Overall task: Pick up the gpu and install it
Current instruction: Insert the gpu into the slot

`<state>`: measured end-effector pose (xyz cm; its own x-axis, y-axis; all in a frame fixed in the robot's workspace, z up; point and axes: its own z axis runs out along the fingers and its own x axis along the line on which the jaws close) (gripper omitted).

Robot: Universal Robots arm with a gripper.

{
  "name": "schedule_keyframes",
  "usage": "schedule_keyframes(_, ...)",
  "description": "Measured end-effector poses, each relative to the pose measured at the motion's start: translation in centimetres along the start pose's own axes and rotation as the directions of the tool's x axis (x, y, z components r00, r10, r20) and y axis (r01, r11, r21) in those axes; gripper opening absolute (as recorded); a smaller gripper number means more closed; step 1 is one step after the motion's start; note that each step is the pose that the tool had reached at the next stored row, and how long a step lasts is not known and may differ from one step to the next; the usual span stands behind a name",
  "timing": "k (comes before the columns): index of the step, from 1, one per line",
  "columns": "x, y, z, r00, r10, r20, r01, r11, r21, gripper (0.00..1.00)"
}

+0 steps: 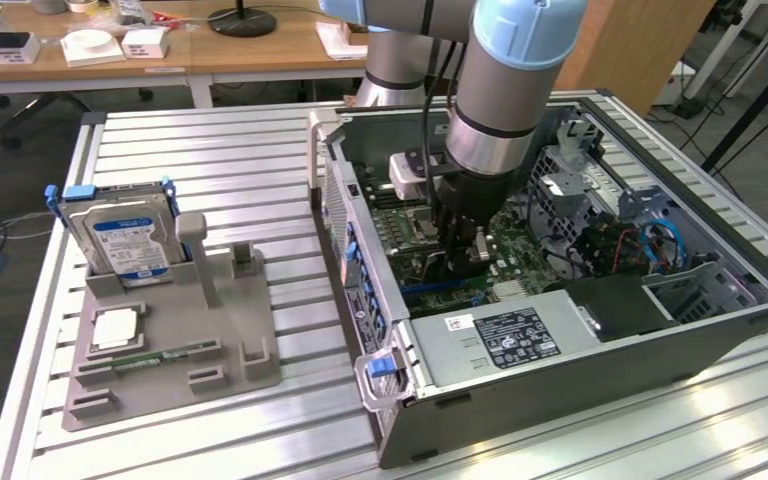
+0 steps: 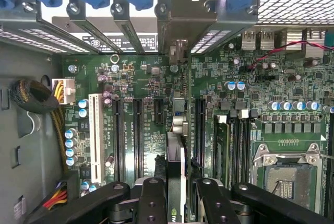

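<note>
The gripper (image 1: pixel 467 262) is reaching down into the open computer case (image 1: pixel 704 330), and its fingers (image 2: pixel 152 203) are clenching the gpu (image 2: pixel 175 182) by its upper edge. In the wrist view the card is showing edge-on, standing upright over the motherboard (image 2: pixel 146 119), with its silver end bracket (image 2: pixel 187 12) sitting among the rear slot covers toward twelve o'clock and the white slot (image 2: pixel 95 135) lying off at nine o'clock. Whether the card's edge is already seating in a slot, I cannot tell.

Judging by its thin, flat build, the gpu is likely handling as a light, stiff board, but a fragile one: the circuit face and connector edge are probably tolerating little bending or sideways load. The bare long edge, clear of the cooler, is looking like the sensible place for holding it, as the fingers are doing now.

On the grey holder (image 1: pixel 237 350) at nine o'clock of the case, the hard drive (image 1: pixel 120 240) is standing upright
</note>
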<state>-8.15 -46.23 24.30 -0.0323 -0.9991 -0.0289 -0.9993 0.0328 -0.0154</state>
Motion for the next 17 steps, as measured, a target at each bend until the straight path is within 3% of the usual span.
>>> schedule_keyframes(17, 0.0, 0.15, 1.33, 1.0000, 0.000, -0.0013, 0.000, 1.0000, -0.0005, 0.27)
